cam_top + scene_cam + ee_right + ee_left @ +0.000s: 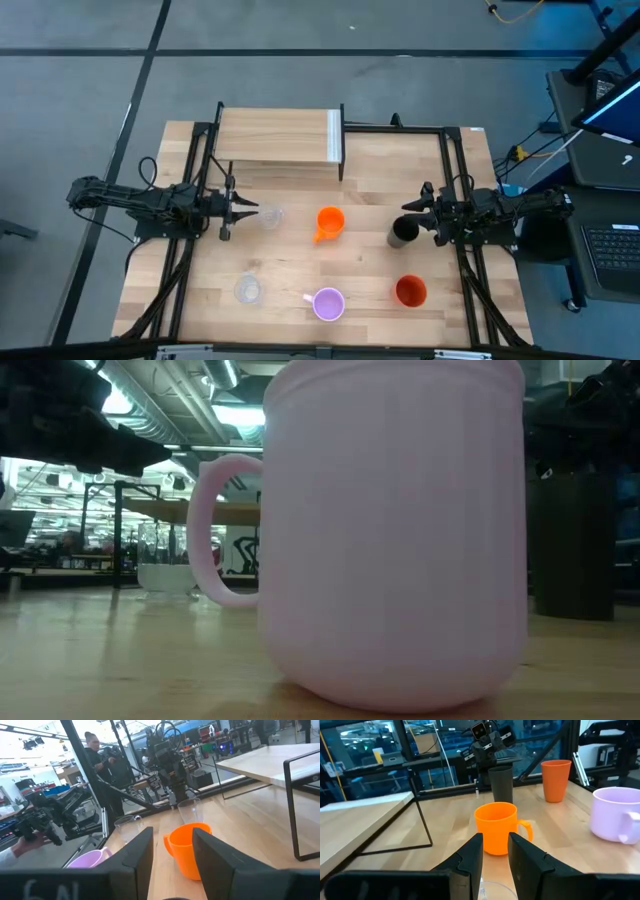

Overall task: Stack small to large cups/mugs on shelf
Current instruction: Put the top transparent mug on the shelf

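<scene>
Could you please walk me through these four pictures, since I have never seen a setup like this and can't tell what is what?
It is a robot with two dark arms at a wooden table, each ending in a two-finger gripper.

The overhead picture shows everything: the left gripper reaches toward a clear glass, and the right gripper is at a black tumbler. Both are open and nothing is lifted.

Also on the table are an orange mug, a lilac mug, a red-orange cup and a second clear glass. The raised light-wood shelf at the back holds no cups.

The table-level picture is mostly filled by the lilac mug, close to the lens.

The other two pictures come from cameras on each wrist, looking past that arm's own fingers toward the orange mug.
</scene>
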You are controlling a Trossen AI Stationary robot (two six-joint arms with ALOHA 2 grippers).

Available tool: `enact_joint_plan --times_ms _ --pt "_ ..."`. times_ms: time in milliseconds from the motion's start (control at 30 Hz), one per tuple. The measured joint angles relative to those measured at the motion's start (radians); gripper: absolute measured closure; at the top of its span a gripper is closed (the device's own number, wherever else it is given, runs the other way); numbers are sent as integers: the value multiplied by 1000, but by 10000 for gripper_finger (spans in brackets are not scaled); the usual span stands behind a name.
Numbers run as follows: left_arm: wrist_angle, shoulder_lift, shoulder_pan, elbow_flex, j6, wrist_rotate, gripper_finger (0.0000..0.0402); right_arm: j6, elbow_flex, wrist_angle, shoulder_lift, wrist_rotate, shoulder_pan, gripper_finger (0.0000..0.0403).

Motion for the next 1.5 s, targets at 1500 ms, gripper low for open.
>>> enact_joint_plan --times_ms 1500 --pt "-103 148 0 373 -248 -236 306 -18 769 -783 346 172 0 136"
